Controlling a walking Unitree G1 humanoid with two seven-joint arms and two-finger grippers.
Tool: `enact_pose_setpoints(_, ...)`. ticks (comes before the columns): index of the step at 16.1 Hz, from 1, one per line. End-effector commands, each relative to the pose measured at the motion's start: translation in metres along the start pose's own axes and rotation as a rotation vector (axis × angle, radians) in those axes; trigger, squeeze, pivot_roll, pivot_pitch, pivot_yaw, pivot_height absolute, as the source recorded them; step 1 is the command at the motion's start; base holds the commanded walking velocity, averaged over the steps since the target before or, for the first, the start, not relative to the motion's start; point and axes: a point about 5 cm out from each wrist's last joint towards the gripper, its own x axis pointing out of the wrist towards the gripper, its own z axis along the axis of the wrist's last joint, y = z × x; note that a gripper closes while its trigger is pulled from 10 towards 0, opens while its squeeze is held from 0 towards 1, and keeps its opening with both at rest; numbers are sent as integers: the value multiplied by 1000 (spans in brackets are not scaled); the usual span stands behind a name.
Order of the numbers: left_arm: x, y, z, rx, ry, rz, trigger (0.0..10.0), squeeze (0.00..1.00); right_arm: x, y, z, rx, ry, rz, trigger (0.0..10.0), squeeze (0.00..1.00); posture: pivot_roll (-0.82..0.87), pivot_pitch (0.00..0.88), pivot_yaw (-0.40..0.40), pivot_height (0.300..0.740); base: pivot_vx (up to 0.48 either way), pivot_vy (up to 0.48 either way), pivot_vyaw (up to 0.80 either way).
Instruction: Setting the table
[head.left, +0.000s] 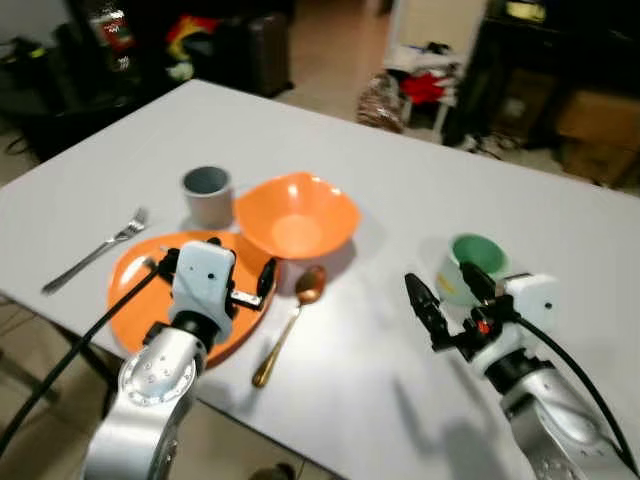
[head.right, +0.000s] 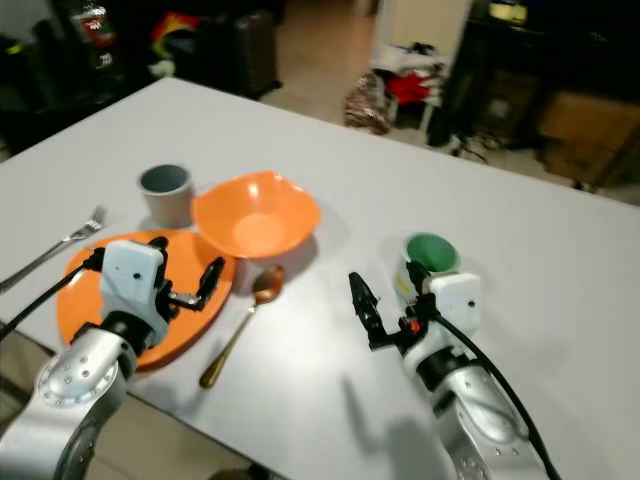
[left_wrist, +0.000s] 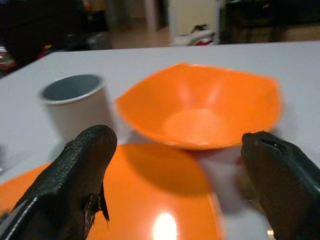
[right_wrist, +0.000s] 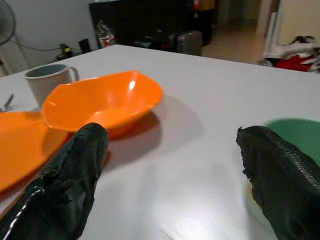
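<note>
Bare bench (head.left: 380, 360) lies open between the spoon (head.left: 290, 320) and the green cup (head.left: 470, 262). Leftward, plate (head.left: 135, 275), orange bowl (head.left: 297, 217) and grey mug (head.left: 207, 193) crowd together, bowl overlapping plate.

A lived-in home, white dining table (head.left: 420, 190) laid with an orange plate (head.left: 135, 268), orange bowl (head.left: 297, 222), fork (head.left: 95, 250) and spoon (head.left: 290, 320), dark furniture (head.left: 560, 60) at far right, clothes pile (head.left: 420, 80) on the far floor
</note>
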Motion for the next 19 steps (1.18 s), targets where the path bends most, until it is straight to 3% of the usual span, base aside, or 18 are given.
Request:
enact_pose_setpoints(1,-1,0,3,4,-7,4,10000,0,2,2,-2,11,13,-2,10000,1000,50,0,-46,740,0,0,800)
enact_pose_setpoints(11,5,1,8,13,-27,-35,10000,0,0,4,-10,72,28,-41,10000,1000,47,0,-13,740,0,0,800)
enact_pose_setpoints(14,6,-3,9,14,-29,-52,10000,0,0,-2,-14,98,39,-81,10000,1000,57,0,-29,740,0,0,800)
enact_pose_setpoints(19,11,-5,12,5,-44,-56,10000,0,2,-6,-5,112,1,-95,10000,1000,43,0,-28,740,0,277,800)
